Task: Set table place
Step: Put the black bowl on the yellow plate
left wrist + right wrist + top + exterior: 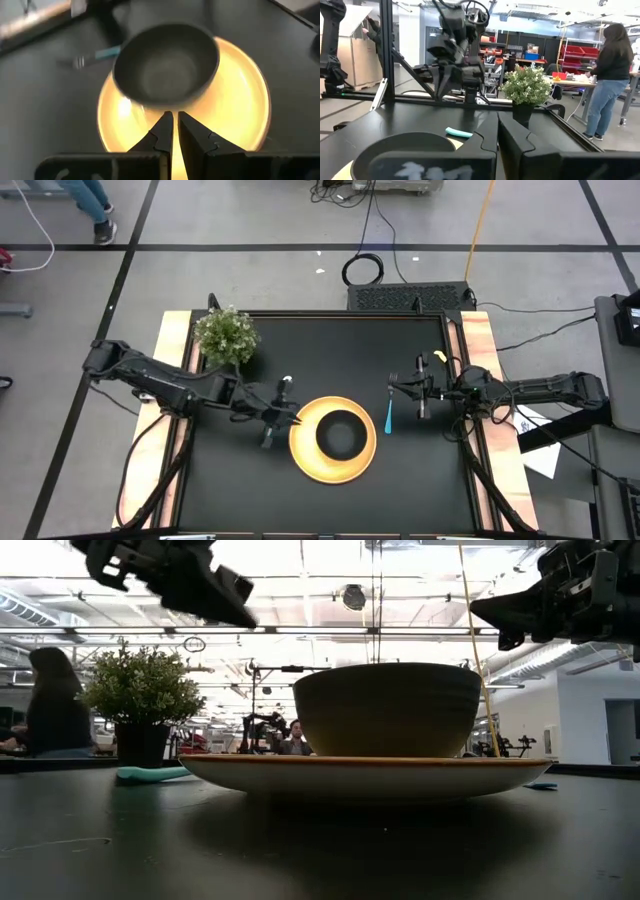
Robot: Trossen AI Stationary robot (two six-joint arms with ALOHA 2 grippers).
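Yellow plate (304,465) carries the black bowl (340,433). Left gripper (280,420) hangs nearly shut, empty; right gripper (405,390) closed, empty, beside a teal-handled utensil (388,418); nudge it parallel to the plate.

You have the bowl (340,433) on the plate (305,460) mid-table (420,490), fork (388,417) to its right, potted plant (226,336) at the far-left corner.

no readable text, label, brand or number shows anywhere, on table, plate, bowl, arms or the room behind.
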